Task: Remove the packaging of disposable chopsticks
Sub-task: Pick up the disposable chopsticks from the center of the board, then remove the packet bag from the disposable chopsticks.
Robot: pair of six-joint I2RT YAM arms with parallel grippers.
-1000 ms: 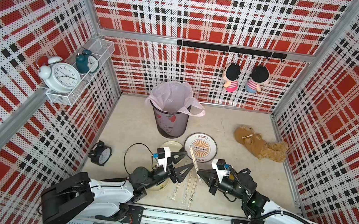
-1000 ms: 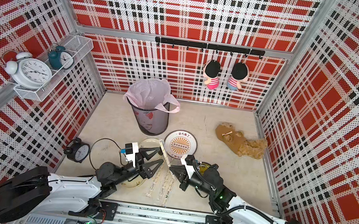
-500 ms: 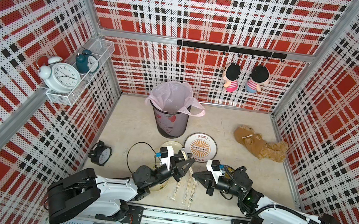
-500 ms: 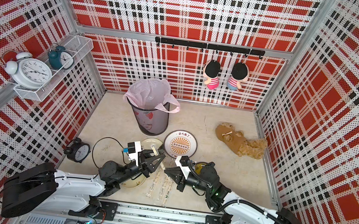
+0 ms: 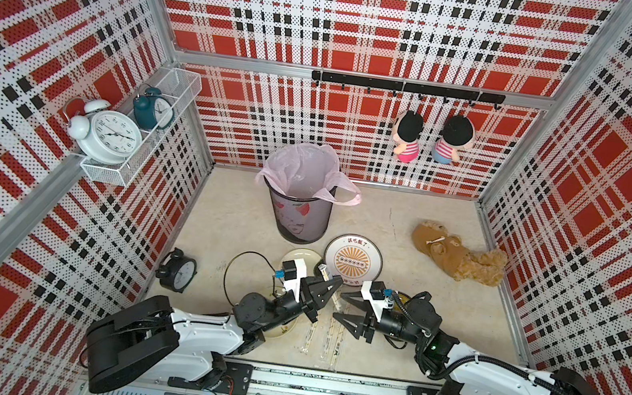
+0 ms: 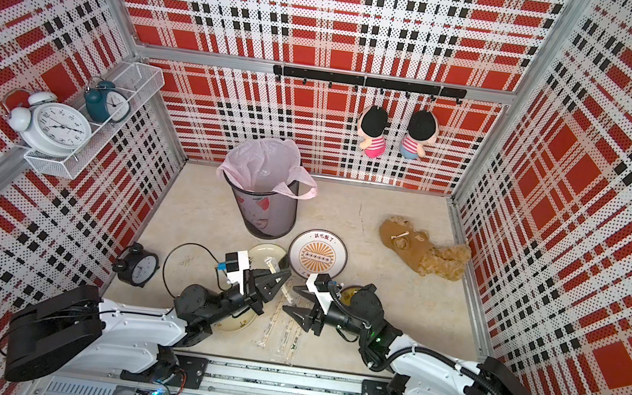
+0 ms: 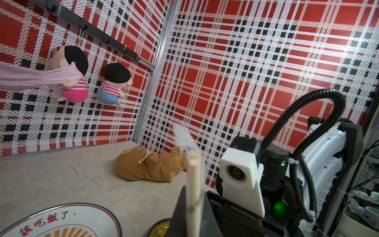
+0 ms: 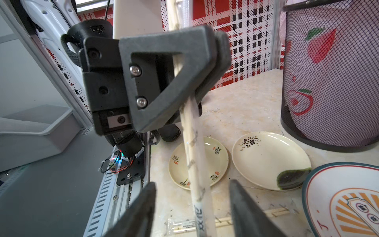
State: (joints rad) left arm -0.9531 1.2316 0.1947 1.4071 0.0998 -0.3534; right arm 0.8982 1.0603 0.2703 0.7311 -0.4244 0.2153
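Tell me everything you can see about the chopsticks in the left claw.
The chopsticks are a pale wooden pair, still inside a clear plastic sleeve with white print and a dark logo near its lower end. The left claw is shut on them, holding them tilted. Their lower part hangs between the right claw's open fingers, touching neither.

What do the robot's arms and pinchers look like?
The left arm and right arm wear smooth white shells with chunky black joints. The left gripper and right gripper each have two black hollow triangular fingers and a white camera block. A ribbed black hose loops over the right arm.
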